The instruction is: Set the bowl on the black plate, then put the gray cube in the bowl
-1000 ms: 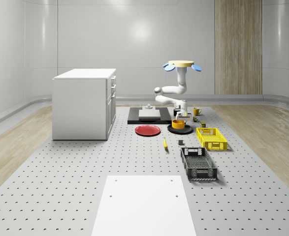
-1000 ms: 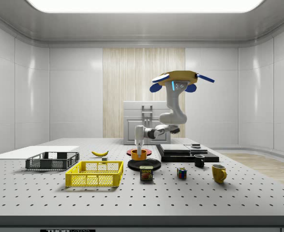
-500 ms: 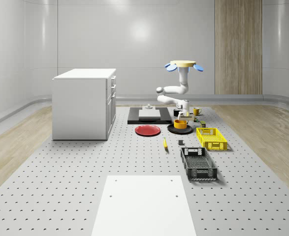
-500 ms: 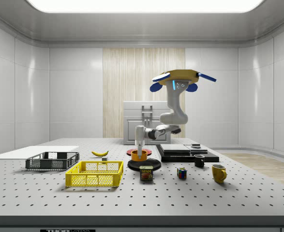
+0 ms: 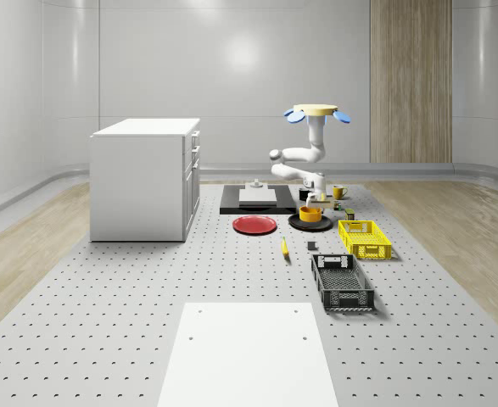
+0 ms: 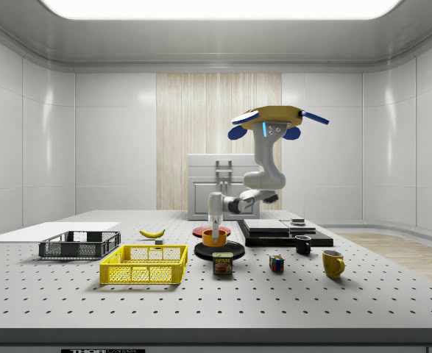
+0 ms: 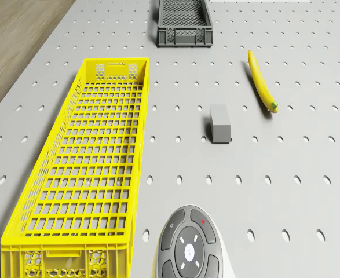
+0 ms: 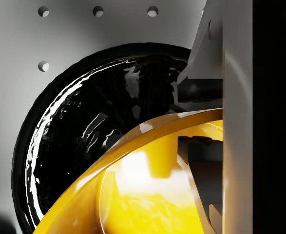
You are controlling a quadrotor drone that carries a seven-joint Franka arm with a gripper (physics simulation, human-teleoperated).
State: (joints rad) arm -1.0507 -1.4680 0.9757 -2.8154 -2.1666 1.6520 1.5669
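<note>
Two crates, a yellow crate (image 5: 365, 238) and a dark gray crate (image 5: 342, 281), lay on the perforated surface (image 5: 104, 297) in the whole-scene view, with the drone (image 5: 319, 113) hovering above the far end and its arm reaching down to the orange bowl (image 5: 310, 214) just above the black plate (image 5: 309, 223); a red plate (image 5: 254, 225) sat just beside it on that view's left, and a white cabinet (image 5: 145, 178) stood farther left. In the side view the pincer (image 6: 216, 227) hung at the bowl's (image 6: 215, 237) rim, the bowl just above the black plate (image 6: 219, 250); a can (image 6: 223, 264), a colored cube (image 6: 276, 263), a dark mug (image 6: 302, 245) and a yellow mug (image 6: 333, 263) stood nearby. The drone view showed the gray cube (image 7: 219, 123) on the surface between the yellow crate (image 7: 88, 168) and a banana (image 7: 261, 88), well apart from the bowl. In the wrist view one fingertip (image 8: 206, 63) was outside and one inside the bowl's (image 8: 133, 195) wall above the black plate (image 8: 74, 136); whether they pressed it I cannot tell.
</note>
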